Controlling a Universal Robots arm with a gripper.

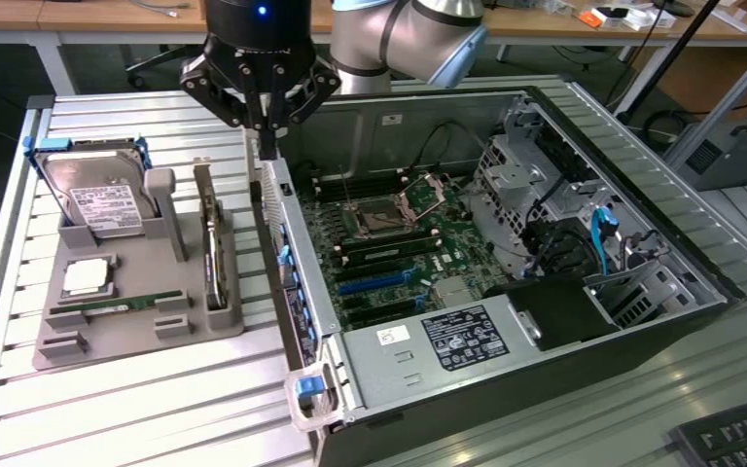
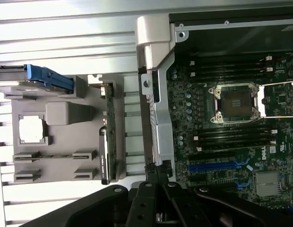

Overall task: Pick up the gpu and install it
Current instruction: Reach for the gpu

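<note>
The fingers (image 1: 268,136), pressed together, hover over the computer case (image 1: 543,399) wall; beside it, the gpu (image 1: 213,243) stands in a gray tray (image 1: 114,331).

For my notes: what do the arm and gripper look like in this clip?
The arm is silver-grey rounded tubing with a pale blue joint cover. The gripper is black, with angular linked fingers under a black cylindrical body carrying a small blue light.
</note>
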